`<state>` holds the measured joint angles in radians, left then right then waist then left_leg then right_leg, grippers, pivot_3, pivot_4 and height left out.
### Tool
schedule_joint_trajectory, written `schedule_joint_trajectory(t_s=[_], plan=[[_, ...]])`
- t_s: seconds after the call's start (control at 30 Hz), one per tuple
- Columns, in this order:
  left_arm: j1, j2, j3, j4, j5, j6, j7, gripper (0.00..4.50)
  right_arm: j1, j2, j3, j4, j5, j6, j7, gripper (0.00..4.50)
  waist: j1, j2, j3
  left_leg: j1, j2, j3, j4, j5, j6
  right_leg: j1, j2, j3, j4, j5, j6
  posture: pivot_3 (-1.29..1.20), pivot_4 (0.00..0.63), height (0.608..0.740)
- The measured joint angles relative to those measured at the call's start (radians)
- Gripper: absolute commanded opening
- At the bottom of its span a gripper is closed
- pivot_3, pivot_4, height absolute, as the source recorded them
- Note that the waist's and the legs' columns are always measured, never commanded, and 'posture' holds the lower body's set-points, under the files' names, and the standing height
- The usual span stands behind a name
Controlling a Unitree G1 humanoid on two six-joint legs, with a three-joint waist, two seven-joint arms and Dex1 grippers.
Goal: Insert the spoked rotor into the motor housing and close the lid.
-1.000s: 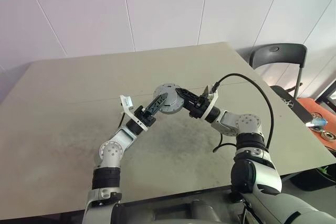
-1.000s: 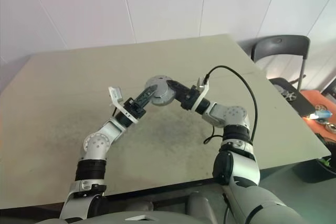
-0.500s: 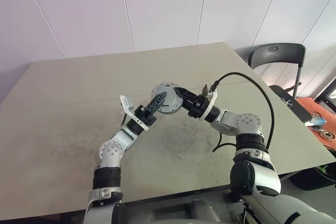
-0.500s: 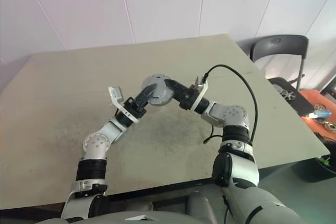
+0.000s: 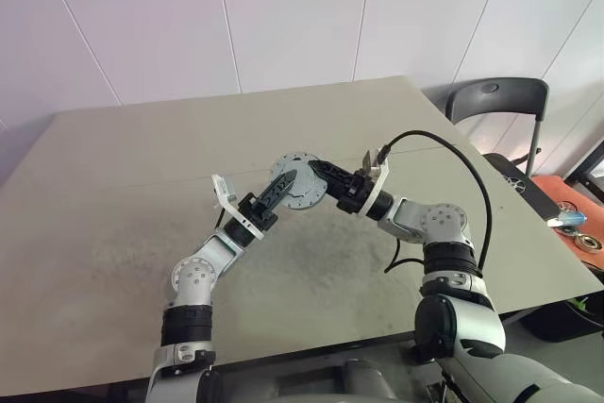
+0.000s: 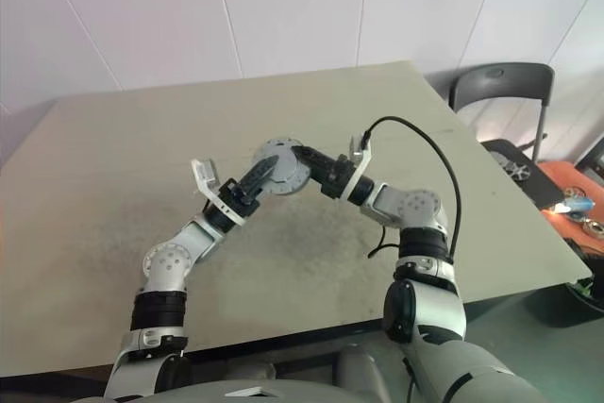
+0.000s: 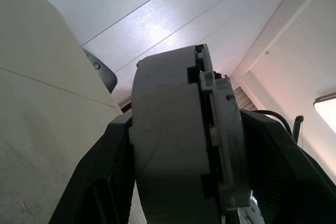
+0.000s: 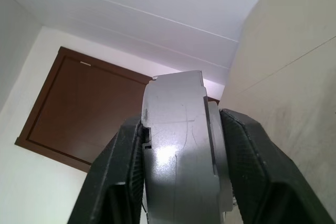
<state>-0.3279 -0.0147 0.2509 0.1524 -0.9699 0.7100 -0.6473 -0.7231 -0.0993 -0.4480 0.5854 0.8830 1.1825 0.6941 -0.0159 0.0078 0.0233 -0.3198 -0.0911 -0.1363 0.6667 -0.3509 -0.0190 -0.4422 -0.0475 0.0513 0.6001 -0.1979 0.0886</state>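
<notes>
**Both grippers clamp the closed drum above the table**

Compared with a second ago, the assembly sits a little further left and down in the head views, and the left forearm leans further left. The left fingers, which lay loosely over the face before, now look pressed against it.

The left gripper (image 5: 283, 186) reaches up and to the right from a bent elbow, its black fingers (image 7: 100, 182) closed across the flat faces of the motor housing (image 5: 300, 179), gripping it edge-on. The lid (image 7: 223, 140) is seated on the housing as a ribbed grey cap, so the two read as one round drum held clear of the beige table (image 5: 113, 195). The spoked rotor cannot be seen; whether it sits inside I cannot tell.

The right gripper (image 5: 316, 172) comes in from the right, pointing left, wrist bent, its fingers (image 8: 247, 156) likewise clenched on the housing's opposite faces. A black cable (image 5: 453, 153) loops over that forearm. A dark chair (image 5: 498, 101) stands beyond the table's right corner.
</notes>
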Motion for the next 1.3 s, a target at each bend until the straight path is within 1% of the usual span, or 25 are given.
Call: schedule_joint_trajectory(t_s=[0.07,0.27,0.4,0.5,0.57,0.67,0.8,0.9,1.3], plan=[[0.0,-0.007,-0.003,0.004,0.006,-0.001,0.007,2.61,0.0,0.002,0.002,0.0,0.0,-0.01,0.0,3.82,-0.001,0.0,0.0,0.0,0.0,0.0,0.0,0.0,0.0,0.0,0.0,0.0,0.0,0.0,0.0,0.0,0.0,0.74],[-0.03,-0.044,0.025,0.048,-0.004,-0.032,0.053,2.61,-0.001,0.001,0.004,0.0,0.001,-0.031,-0.001,3.82,0.001,0.0,0.0,0.0,0.0,0.0,0.0,0.0,0.0,0.0,0.0,0.0,0.0,0.0,0.0,0.0,0.0,0.74],[-0.068,-0.067,0.086,0.093,-0.026,-0.095,0.101,2.61,-0.001,0.002,0.004,0.009,0.001,-0.041,-0.007,3.82,-0.001,0.0,0.0,0.0,0.0,0.0,0.0,0.0,-0.001,0.0,0.0,0.0,0.0,0.001,-0.001,0.0,0.0,0.74],[-0.109,-0.066,0.178,0.151,-0.037,-0.211,0.177,2.61,-0.003,0.002,0.003,0.014,0.005,-0.045,-0.004,3.82,-0.003,0.0,0.0,0.0,0.001,0.001,0.0,0.001,-0.002,0.0,0.001,0.0,0.0,0.002,-0.002,0.0,0.0,0.74],[-0.129,-0.041,0.271,0.22,-0.035,-0.314,0.253,2.61,-0.009,-0.001,0.002,0.011,0.007,-0.054,0.005,3.82,-0.005,0.0,0.0,0.001,0.003,0.002,0.0,0.001,-0.002,0.0,0.002,0.001,0.0,0.003,-0.002,0.0,0.0,0.74],[-0.129,-0.003,0.368,0.292,-0.023,-0.432,0.31,2.61,-0.009,-0.007,0.007,0.002,0.007,-0.06,0.026,3.82,0.0,0.0,0.0,0.001,0.003,0.001,0.0,0.002,-0.003,0.0,0.002,0.001,0.0,0.003,-0.002,0.0,0.0,0.74],[-0.137,0.023,0.431,0.357,0.023,-0.582,0.377,2.61,-0.009,-0.004,0.025,-0.013,0.007,-0.059,0.042,3.82,0.006,-0.002,-0.001,0.0,0.001,0.002,0.0,0.002,-0.003,0.0,0.001,0.001,-0.002,0.005,0.0,0.0,0.0,0.74],[-0.137,0.041,0.451,0.394,0.052,-0.65,0.406,2.61,-0.009,-0.003,0.031,-0.014,0.007,-0.059,0.05,3.82,0.006,-0.003,-0.002,0.0,0.001,0.001,0.0,0.002,-0.003,0.0,0.001,0.001,-0.002,0.005,0.0,0.0,0.0,0.74],[-0.14,0.05,0.456,0.433,0.094,-0.738,0.473,2.61,-0.009,-0.008,0.045,-0.015,0.008,-0.06,0.071,3.82,-0.001,-0.004,-0.002,0.0,0.001,0.002,0.0,0.002,-0.003,0.0,0.001,0.001,-0.001,0.005,0.0,0.0,0.0,0.74]])
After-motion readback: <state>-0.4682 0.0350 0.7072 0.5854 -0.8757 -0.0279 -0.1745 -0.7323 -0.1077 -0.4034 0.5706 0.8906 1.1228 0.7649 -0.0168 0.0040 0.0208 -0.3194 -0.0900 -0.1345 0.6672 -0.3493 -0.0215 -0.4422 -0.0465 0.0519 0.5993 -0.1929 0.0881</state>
